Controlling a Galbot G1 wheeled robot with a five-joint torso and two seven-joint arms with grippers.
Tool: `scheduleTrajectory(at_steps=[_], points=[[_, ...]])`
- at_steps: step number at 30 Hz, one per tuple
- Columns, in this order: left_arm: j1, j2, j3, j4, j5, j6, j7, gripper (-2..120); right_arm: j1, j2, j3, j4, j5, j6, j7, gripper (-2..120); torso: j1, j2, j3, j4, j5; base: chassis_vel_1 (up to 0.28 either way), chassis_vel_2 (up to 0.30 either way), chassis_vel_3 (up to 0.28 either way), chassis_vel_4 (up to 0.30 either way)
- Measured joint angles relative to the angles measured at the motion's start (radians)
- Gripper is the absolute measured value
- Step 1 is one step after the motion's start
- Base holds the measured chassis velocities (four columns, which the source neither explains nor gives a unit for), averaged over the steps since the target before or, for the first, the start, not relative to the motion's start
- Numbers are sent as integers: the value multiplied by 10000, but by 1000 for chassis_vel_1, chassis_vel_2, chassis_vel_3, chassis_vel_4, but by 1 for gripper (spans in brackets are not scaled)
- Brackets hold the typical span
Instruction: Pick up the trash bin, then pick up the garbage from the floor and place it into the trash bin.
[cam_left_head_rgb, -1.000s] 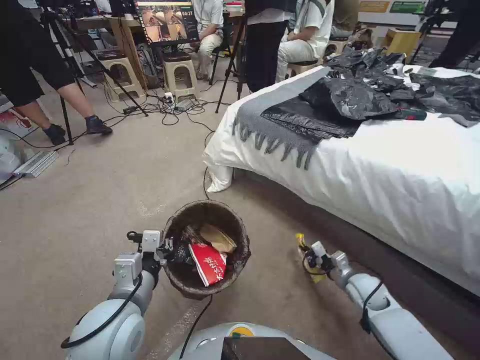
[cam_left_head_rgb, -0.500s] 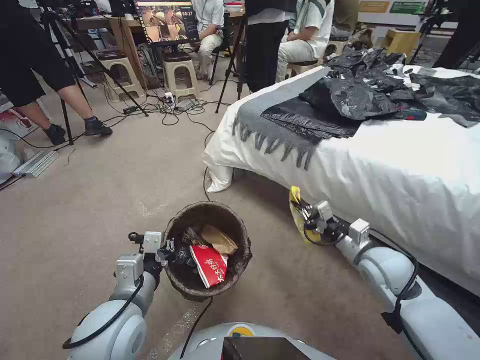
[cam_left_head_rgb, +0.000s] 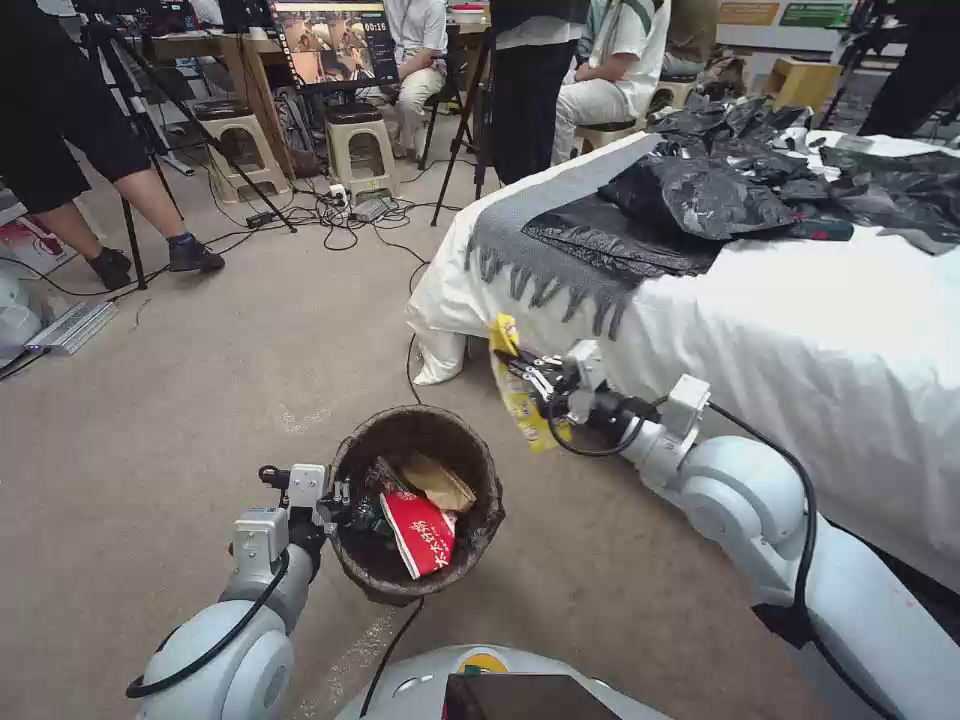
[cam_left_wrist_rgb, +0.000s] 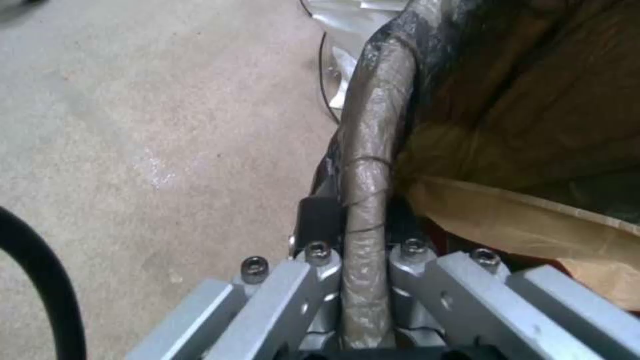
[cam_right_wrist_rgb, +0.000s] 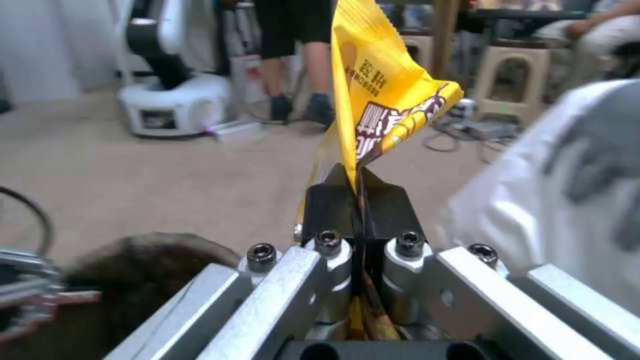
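Trash bin (cam_left_head_rgb: 417, 500) sits low in your head view on beige carpet (cam_left_head_rgb: 200, 400), left gripper (cam_left_head_rgb: 335, 497) at its left rim, a red-white carton (cam_left_head_rgb: 418, 532) and tan cardboard (cam_left_head_rgb: 437, 478) inside. Your right gripper (cam_left_head_rgb: 522, 368) holds a yellow wrapper (cam_left_head_rgb: 520, 395) beyond the bin's far right edge, before the white bed (cam_left_head_rgb: 800, 340). Left wrist view gives you the fingers (cam_left_wrist_rgb: 313, 260) pinched on the bag-wrapped rim (cam_left_wrist_rgb: 367, 165). Right wrist view shows you pads (cam_right_wrist_rgb: 327, 205) pressed together on the wrapper (cam_right_wrist_rgb: 380, 105), the bin (cam_right_wrist_rgb: 147, 265) below
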Motion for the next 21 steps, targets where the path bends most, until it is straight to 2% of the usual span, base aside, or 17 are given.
scheduleTrajectory(at_steps=[3, 9, 21], points=[[-24, -21, 20, 0, 5, 16, -13, 2, 631, -50, -1127, -9, 303, -185, 102, 0, 0, 0, 0, 1, 0, 0, 0, 0, 0], [-58, -43, 21, 0, 7, 43, -30, 2, 983, -172, -2202, -119, 327, -271, 200, 0, 0, 0, 0, 0, 1, 0, 0, 0, 0], [-93, -84, 62, 0, 12, 57, -44, 2, 1181, -151, -3629, -340, -60, -386, 406, 0, 0, 0, 0, -1, 0, 0, 0, 0, 0]])
